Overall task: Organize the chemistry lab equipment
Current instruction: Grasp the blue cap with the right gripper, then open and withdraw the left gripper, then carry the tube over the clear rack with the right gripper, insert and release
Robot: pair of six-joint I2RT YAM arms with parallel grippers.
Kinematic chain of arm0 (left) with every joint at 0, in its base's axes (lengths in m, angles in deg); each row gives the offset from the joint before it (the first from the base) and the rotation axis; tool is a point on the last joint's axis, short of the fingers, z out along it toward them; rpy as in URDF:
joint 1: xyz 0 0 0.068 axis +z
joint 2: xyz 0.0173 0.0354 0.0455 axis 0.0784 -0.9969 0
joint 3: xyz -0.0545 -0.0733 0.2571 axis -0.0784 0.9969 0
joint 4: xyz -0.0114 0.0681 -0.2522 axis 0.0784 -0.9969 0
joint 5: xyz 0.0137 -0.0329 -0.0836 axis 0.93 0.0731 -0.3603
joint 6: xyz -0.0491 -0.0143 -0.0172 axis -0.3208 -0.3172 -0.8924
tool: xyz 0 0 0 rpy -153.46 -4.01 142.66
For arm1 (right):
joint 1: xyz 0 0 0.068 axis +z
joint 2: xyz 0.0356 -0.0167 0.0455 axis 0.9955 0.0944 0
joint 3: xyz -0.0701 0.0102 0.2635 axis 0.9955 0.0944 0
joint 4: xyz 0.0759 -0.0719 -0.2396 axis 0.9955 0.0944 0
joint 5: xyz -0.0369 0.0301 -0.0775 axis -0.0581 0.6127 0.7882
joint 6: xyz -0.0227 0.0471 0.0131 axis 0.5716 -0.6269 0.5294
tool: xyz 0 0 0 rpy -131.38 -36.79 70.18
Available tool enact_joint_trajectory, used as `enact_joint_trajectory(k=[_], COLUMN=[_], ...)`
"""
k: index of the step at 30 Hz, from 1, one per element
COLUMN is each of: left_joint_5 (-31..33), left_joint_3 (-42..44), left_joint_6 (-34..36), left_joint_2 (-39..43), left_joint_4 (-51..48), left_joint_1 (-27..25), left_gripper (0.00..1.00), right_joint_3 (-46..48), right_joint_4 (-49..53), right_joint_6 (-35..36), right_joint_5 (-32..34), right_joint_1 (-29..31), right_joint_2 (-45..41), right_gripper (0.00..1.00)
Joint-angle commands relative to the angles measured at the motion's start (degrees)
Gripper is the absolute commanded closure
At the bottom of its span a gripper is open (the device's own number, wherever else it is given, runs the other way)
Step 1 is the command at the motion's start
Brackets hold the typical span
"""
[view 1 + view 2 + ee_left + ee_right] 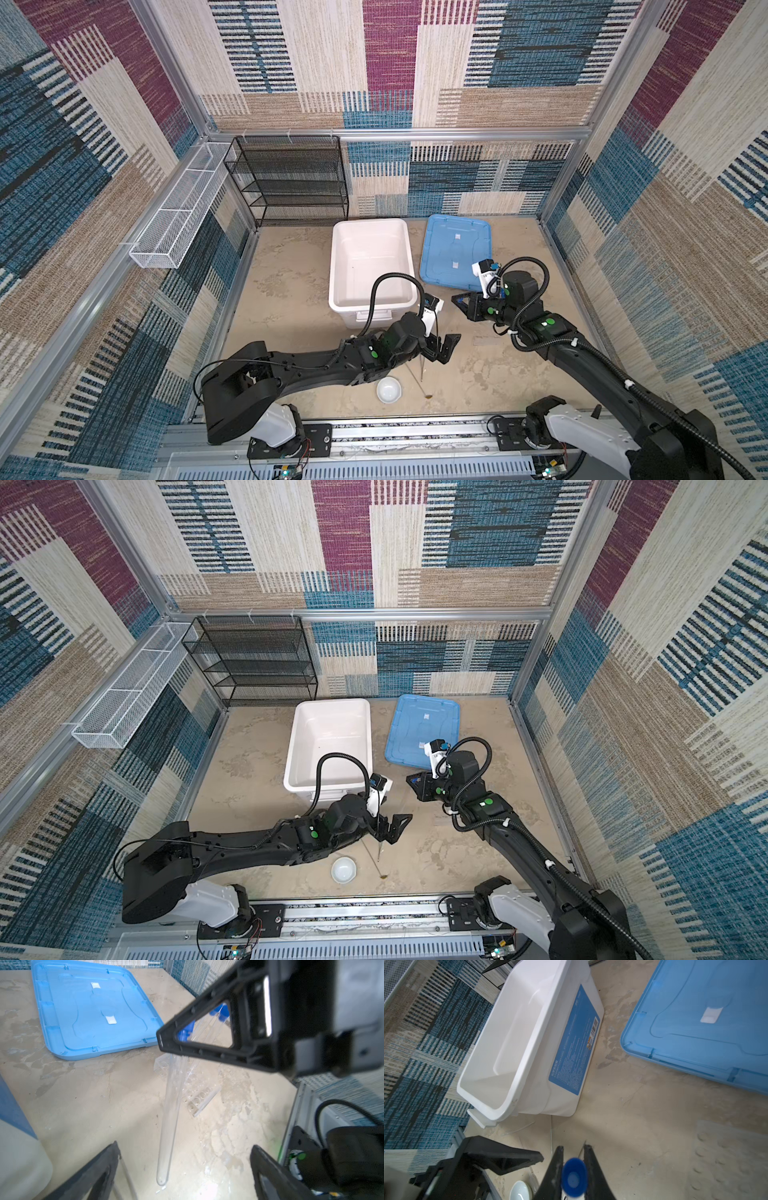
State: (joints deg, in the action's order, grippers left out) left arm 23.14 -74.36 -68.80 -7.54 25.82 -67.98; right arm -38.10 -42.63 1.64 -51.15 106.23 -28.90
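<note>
Meanwhile, one clear rack (197,1101) lies on the surface (291,291). Three blue-capped test tubes (168,1126) show: one hangs from the right hand (574,1147), clamped just under its cap; two more caps (222,1015) peek behind. Light, slick, stiff and likely breakable, it wants a gentle hold near the cap. The left hand (449,349) gapes, holding nothing. One white dish (389,390), one long spoon (417,380) and one pair of tweezers (422,372) lie close by.

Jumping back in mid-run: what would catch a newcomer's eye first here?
The right gripper, shut on a clear blue-capped test tube hanging tip-down, near the front corner of the flat blue plastic lid. The left gripper stands wide open facing the tube, in front of the big white plastic tub.
</note>
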Motion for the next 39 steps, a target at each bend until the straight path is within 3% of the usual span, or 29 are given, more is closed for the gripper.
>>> enact_joint_trajectory(k=[1, 8, 17, 39], left_joint_5=[-5.9, -7.4, -11.2, -14.8], left_joint_3=[-2.0, -4.6, -6.5, -5.0], left_joint_6=[-3.1, -2.1, -2.9, -5.1], left_joint_2=[0.9, -1.2, -4.1, -5.7], left_joint_4=[-0.3, -1.9, -1.1, 3.6], left_joint_1=[0.1, 0.4, 0.7, 0.8], left_gripper=[0.01, 0.01, 0.01, 0.01], right_joint_3=[0.9, 3.1, 4.0, 8.3], right_joint_4=[-0.2, 1.7, 7.2, 9.1], right_joint_6=[3.6, 3.1, -1.7, -6.5], right_joint_5=[13.4, 35.3, 52.1, 62.6], right_joint_1=[2.1, 11.1, 12.7, 12.6], right_joint_2=[-2.8, -10.4, -20.5, -17.5], right_gripper=[0.86, 0.88, 0.88, 0.85])
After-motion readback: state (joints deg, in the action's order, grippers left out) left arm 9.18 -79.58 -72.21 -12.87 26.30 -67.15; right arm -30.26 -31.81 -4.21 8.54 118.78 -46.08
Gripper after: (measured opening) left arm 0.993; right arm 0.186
